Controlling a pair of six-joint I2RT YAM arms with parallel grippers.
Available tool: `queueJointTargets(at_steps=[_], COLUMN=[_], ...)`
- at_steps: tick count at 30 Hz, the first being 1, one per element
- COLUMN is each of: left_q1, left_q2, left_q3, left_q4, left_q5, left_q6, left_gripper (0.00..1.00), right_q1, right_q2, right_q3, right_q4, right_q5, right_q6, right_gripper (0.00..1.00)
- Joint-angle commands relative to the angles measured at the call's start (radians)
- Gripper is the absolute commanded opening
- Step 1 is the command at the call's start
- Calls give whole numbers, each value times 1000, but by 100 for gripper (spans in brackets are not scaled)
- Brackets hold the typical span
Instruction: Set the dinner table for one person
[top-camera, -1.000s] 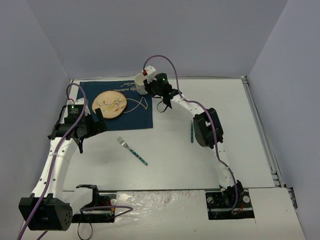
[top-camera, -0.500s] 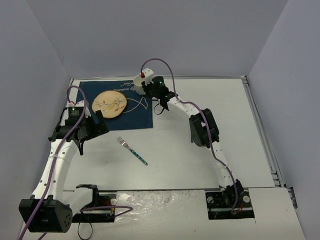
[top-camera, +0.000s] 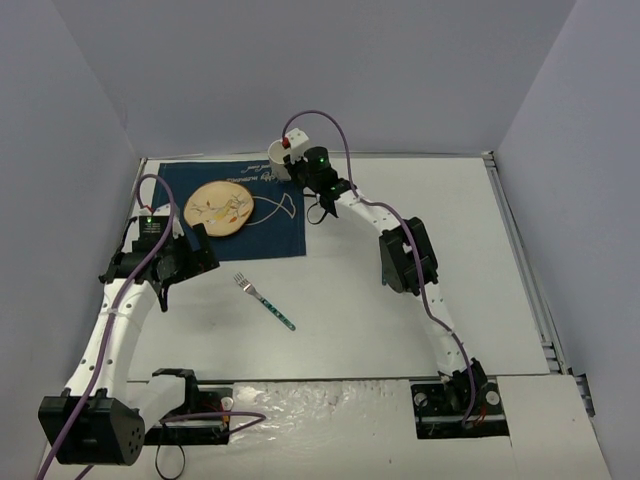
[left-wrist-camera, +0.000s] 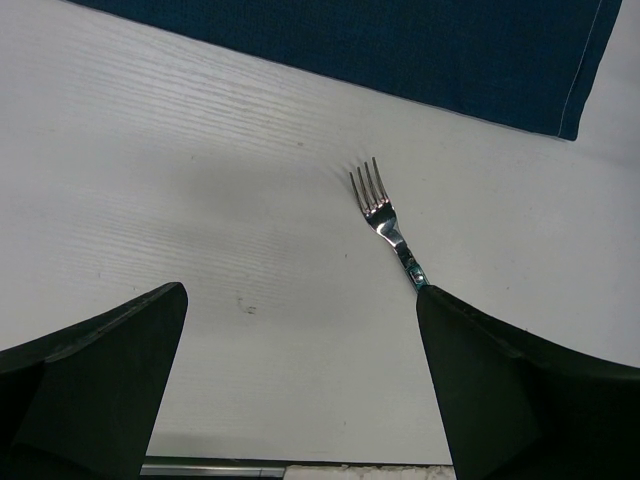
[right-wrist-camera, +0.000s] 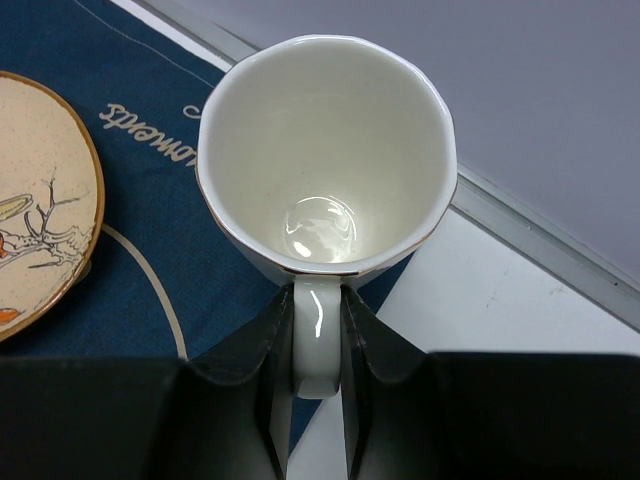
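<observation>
A white mug (top-camera: 281, 156) is at the far right corner of the dark blue mat (top-camera: 262, 228). My right gripper (top-camera: 297, 169) is shut on its handle; in the right wrist view both fingers (right-wrist-camera: 270, 340) clamp the handle of the empty, upright mug (right-wrist-camera: 325, 150). I cannot tell whether it rests on the mat (right-wrist-camera: 150, 260). A round tan plate (top-camera: 220, 208) lies on the mat. A fork (top-camera: 265, 302) with a teal handle lies on the white dinner table (top-camera: 450, 220). My left gripper (top-camera: 200, 248) is open and empty, left of the fork (left-wrist-camera: 385, 215), above the table.
The plate's rim (right-wrist-camera: 40, 200) shows left of the mug. The mat's near edge (left-wrist-camera: 450, 60) lies beyond the fork. The table's metal back edge (right-wrist-camera: 540, 240) and the grey wall are close behind the mug. The right arm's elbow (top-camera: 405, 258) hangs over mid-table.
My right gripper has carried the mug slightly toward the mat's far corner, and its elbow swung left over a thin utensil seen earlier. My left gripper has drifted a little nearer.
</observation>
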Motion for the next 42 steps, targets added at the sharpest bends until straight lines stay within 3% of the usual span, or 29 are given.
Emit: queueJointTargets(at_steps=[1,22,25,28,35,42], left_q1=[-4,-7,-7,-7,-7,-10], left_q2=[-20,-29,-31,-32,-37,-35], left_q3=[0,-20,-20,-21,-29,-29], left_q4=[29,27,26,24,19,-11], left_q5=[10,14,12,11,10,-9], left_q6=[-15,-22,-23,-26,-38,-120], left_gripper=[97,97,97,97,97,97], right_q1=[2,1,-1,-1,-8,-13], right_q2=[-24,33,32,30,3,-174], right_q3=[116,162,155,149,123,-81], right_q4=[206,189,189,193,199,238], right_q5=[21,38,37,36,36,67], right_q6=[-17,-16,-10,-6,6,16], right_gripper=[0,3,13,36,68,96])
